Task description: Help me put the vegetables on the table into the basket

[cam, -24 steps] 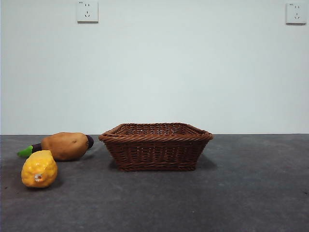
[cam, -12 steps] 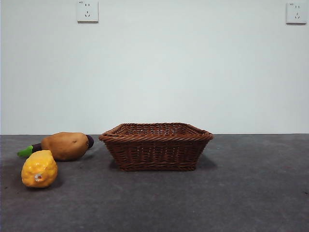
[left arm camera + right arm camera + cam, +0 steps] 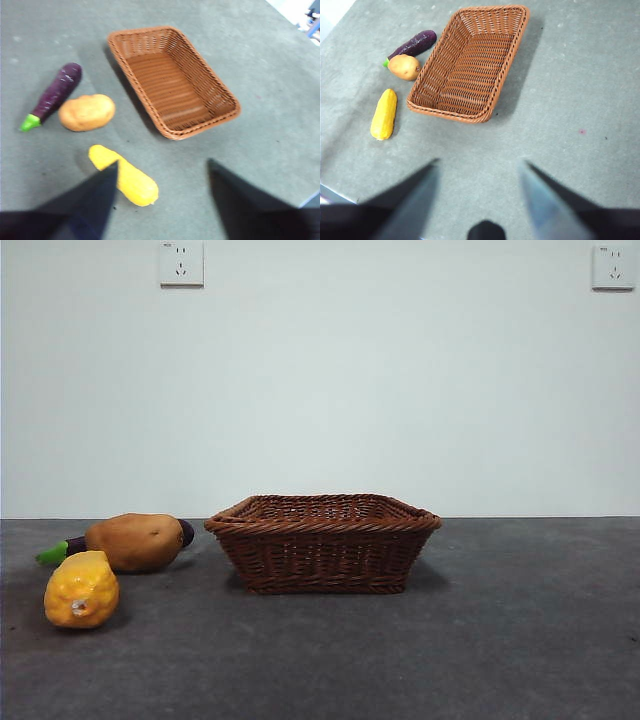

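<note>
The brown wicker basket (image 3: pixel 323 540) stands empty at the table's middle; it also shows in the left wrist view (image 3: pixel 172 80) and right wrist view (image 3: pixel 470 62). To its left lie the tan potato (image 3: pixel 135 542), the yellow lump (image 3: pixel 81 589) in front of it, and the purple eggplant (image 3: pixel 60 550) mostly hidden behind the potato. The left wrist view shows the potato (image 3: pixel 86 112), yellow lump (image 3: pixel 125 176) and eggplant (image 3: pixel 52 95). My left gripper (image 3: pixel 162 200) is open, high above the table, short of the yellow lump. My right gripper (image 3: pixel 480 192) is open, high above the table, away from the basket.
The dark grey table (image 3: pixel 500 640) stretches wide to the basket's right. A white wall with two sockets (image 3: pixel 181 263) stands behind. Neither arm shows in the front view. The table's edge shows in the right wrist view (image 3: pixel 330 192).
</note>
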### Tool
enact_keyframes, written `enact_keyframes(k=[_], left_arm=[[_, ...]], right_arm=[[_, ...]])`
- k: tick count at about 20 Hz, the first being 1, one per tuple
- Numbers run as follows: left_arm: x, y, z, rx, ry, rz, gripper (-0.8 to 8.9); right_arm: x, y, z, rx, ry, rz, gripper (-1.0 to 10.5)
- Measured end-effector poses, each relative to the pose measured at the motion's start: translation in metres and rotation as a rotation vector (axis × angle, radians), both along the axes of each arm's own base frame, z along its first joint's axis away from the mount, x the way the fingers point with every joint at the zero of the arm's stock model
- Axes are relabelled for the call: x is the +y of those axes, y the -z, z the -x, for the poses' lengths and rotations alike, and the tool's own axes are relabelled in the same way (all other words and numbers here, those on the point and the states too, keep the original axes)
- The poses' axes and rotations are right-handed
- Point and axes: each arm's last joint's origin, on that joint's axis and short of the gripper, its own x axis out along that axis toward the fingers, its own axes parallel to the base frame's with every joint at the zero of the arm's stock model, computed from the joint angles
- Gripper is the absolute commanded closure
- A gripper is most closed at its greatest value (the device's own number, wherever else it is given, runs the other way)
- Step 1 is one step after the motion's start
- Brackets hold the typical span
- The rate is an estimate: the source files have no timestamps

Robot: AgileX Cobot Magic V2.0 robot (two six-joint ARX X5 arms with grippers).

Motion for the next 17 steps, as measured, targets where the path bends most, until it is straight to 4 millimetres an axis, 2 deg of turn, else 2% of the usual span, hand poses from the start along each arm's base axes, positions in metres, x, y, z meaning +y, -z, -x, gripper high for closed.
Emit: enact_keyframes(k=[5,8,12,17], left_arm=[[0.000,0.003,-0.007,0.028,0.013,0.004,0.59],[-0.001,0.003,-0.013,0.031,0.009,0.011,0.59],[-0.001,0.003,-0.019,0.027,0.005,0.017,0.59],[-0.001,0.007,-0.029,0.079,-0.010,0.034,0.59]], right_arm=[[0.001,0.000,-0.001,0.007,-0.024,-0.029,2.8],[0.001,-0.003,-0.013,-0.021,-0.027,-0.059,2.8],[0.001,-0.012,-0.052,-0.052,-0.023,-0.124,2.9],[0.015,-0.024,-0.125,0.043,-0.055,-0.121,2.9]])
